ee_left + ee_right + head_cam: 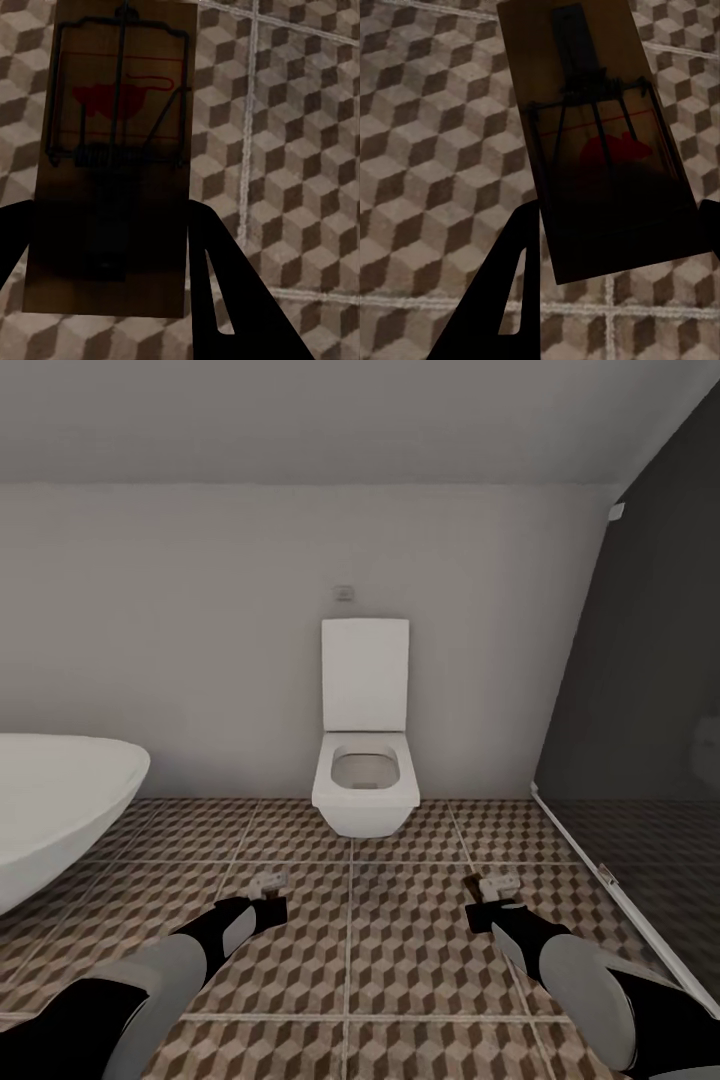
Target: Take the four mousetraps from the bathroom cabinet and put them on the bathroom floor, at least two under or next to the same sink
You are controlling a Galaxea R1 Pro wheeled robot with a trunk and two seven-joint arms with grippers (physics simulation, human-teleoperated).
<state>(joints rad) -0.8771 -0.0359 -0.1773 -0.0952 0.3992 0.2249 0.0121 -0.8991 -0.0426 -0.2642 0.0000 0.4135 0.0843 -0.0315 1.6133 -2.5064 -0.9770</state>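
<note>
While both arms reach forward over the patterned bathroom floor (400, 950), each end effector is clamped on one mousetrap. The left end effector (268, 892) pinches its mousetrap (112, 150) by the rear end of the wooden base, with the dark fingers (225, 300) flanking the board; the right end effector (492, 895) grips the second mousetrap (600, 142) likewise. Each trap is judged a light, stiff, thin slab of wood carrying a wire spring bar above a red mouse print. Its flat edges suit a pinch across the width, well away from the wire, which could snag or snap. A white toilet (365, 760) stands ahead, and a white basin rim (60, 800) curves in on the left.
</note>
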